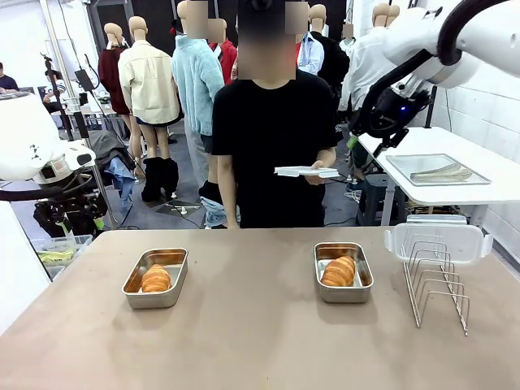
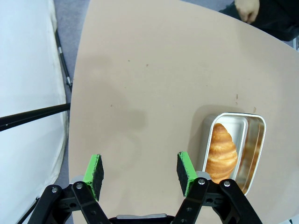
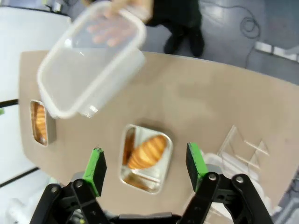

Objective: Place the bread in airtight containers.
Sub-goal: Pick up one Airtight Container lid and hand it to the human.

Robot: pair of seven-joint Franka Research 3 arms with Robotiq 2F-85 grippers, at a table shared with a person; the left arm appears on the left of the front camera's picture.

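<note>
Two croissants lie in two steel containers on the tan table. The left croissant [image 1: 156, 279] is in the left container [image 1: 154, 302], and the right croissant [image 1: 339, 271] is in the right container [image 1: 345, 294]. My left gripper [image 2: 140, 170] hangs open above bare table, beside a container [image 2: 252, 140] holding a croissant [image 2: 220, 151]. My right gripper [image 3: 145, 163] is open and empty, raised high [image 1: 372, 142] over the right container [image 3: 140, 179] and its croissant [image 3: 147, 151]. Across the table, a person's hand holds a clear lid [image 3: 93, 60] [image 1: 307, 171].
A wire rack [image 1: 435, 280] stands at the table's right end with another clear lid [image 1: 439, 241] resting on it. A flat metal tray [image 1: 436, 169] lies on a white table behind. The person stands at the far edge, mid-table.
</note>
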